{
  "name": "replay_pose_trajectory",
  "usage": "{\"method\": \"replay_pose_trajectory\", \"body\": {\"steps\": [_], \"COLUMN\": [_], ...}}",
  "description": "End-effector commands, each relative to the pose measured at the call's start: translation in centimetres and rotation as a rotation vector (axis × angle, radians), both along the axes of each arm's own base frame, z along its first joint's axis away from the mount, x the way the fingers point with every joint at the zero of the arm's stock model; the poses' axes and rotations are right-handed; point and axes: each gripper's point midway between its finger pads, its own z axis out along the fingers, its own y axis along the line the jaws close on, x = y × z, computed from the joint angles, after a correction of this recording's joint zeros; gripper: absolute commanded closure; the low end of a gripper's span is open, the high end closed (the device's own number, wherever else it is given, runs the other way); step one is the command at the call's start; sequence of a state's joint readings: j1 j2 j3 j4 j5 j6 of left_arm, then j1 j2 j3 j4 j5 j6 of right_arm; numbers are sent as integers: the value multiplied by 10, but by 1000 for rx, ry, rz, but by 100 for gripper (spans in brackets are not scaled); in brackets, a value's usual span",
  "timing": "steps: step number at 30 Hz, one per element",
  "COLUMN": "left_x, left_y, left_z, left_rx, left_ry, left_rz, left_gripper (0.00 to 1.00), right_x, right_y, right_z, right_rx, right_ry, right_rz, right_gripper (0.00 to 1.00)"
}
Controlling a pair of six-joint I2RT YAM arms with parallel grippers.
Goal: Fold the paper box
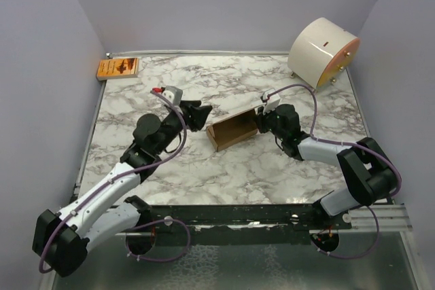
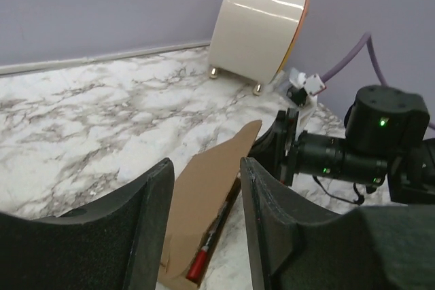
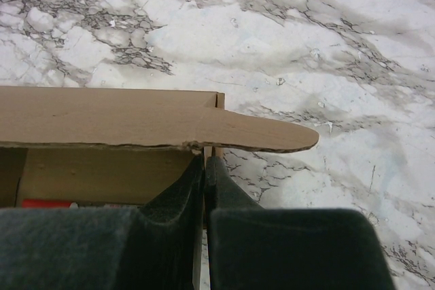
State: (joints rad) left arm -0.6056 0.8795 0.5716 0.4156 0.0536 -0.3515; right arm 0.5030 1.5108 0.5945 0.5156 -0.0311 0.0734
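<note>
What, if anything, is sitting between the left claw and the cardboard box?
Nothing visible. The left claw is open and faces one end of the cardboard box, with no object in the small gap. The right claw is shut on the box's wall at the other end.

Brown paper box (image 1: pixel 232 132), open oblong carton at the centre of the table (image 1: pixel 224 174), rounded flap apparently untucked.

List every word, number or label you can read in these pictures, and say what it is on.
No text is readable.
On the orange packet: dark print, too small and blurred to read.
On the white cylinder: one small red mark, no letters.
On the paper box: plain brown, no print seen.
</note>
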Motion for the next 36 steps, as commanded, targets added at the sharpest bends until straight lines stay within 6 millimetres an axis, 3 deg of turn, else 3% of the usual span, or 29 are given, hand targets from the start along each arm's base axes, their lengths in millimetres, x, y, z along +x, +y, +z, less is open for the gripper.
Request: {"method": "replay_pose_trajectory", "body": {"steps": [1, 4, 10, 15, 24, 29, 36], "left_x": [12, 34, 62, 62, 51, 50, 52], "left_y": [-17, -30, -53, -71, -82, -82, -81], "left_z": [1, -10, -54, -81, -120, -142, -154], "left_rx": [25, 41, 50, 41, 33, 44, 60], "left_ry": [135, 208, 338, 406, 505, 555, 577], "left_rz": [-88, -153, -269, -371, -469, -466, -453], "left_gripper": [58, 68, 71, 73, 75, 75, 76], "right_x": [-4, -4, -6, -8, -11, -9, -18], "right_y": [2, 3, 6, 8, 15, 10, -13], "right_z": [-10, -8, -4, -1, 8, 23, 37], "right_rx": [-18, -17, -12, -11, -17, -25, 7], "right_ry": [26, 21, 11, 6, -7, -33, -15], "right_rz": [19, 23, 49, 67, 124, 149, 311], "right_gripper": [98, 96, 92, 90, 82, 69, 44]}}
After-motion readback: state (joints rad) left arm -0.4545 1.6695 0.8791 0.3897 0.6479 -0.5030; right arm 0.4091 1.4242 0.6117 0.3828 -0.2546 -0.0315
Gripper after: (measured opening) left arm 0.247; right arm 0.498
